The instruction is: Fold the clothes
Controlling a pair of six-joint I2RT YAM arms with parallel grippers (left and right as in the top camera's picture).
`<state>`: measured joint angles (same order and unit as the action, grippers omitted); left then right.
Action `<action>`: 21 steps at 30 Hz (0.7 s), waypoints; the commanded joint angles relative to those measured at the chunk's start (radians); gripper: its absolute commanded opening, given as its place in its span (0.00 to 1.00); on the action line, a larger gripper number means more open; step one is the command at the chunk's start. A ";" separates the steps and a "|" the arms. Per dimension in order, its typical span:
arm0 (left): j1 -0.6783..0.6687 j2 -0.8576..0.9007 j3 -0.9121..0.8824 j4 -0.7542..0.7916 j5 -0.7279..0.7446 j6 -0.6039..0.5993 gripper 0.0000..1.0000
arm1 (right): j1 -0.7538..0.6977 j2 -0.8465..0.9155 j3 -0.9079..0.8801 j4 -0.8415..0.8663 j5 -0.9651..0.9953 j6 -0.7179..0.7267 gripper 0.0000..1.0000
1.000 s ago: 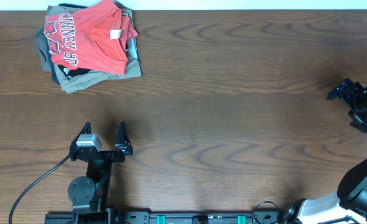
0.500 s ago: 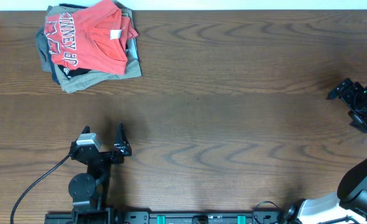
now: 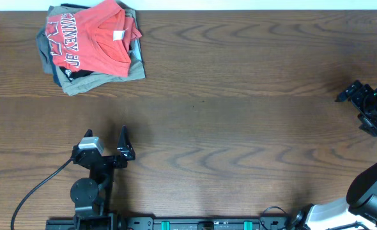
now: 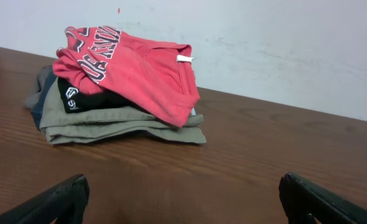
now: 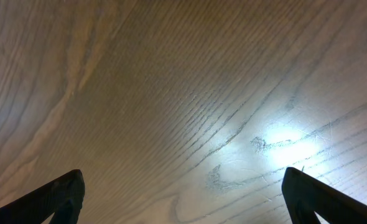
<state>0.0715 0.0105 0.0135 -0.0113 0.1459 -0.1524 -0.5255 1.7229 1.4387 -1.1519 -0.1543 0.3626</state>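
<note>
Clothes: red-orange T-shirt (image 3: 96, 41), soft crumpled knit, white block lettering, small white neck tag (image 3: 119, 35); lies roughly folded on top of the stack at 11 o'clock on the table (image 3: 239, 96).
Stack: black garment (image 4: 84, 96) over flat, layered khaki garment (image 4: 121, 124).
Table surface: brown wood grain, smooth, with a glossy glare patch.
Left gripper (image 3: 106, 131): 7 o'clock; black tapered fingers spread wide, empty.
Right gripper (image 5: 182, 177): 3 o'clock; fingers spread wide over bare wood, empty.

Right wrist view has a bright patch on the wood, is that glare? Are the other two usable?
Right wrist: yes, glare on the table, grain readable around it; overhead: evenly lit, sharp, T-shirt lettering visible; left wrist: T-shirt sharp, fingers dark and underexposed at the bottom corners.
</note>
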 commanded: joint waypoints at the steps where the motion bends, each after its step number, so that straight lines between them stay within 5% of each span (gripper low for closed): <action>1: 0.006 -0.006 -0.010 -0.046 0.008 0.018 0.98 | -0.008 -0.018 0.010 0.000 0.009 -0.001 0.99; 21: 0.006 -0.006 -0.010 -0.046 0.007 0.018 0.98 | 0.002 -0.012 0.005 0.000 0.009 -0.001 0.99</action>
<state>0.0715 0.0101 0.0135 -0.0113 0.1459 -0.1520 -0.5251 1.7229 1.4387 -1.1519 -0.1543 0.3626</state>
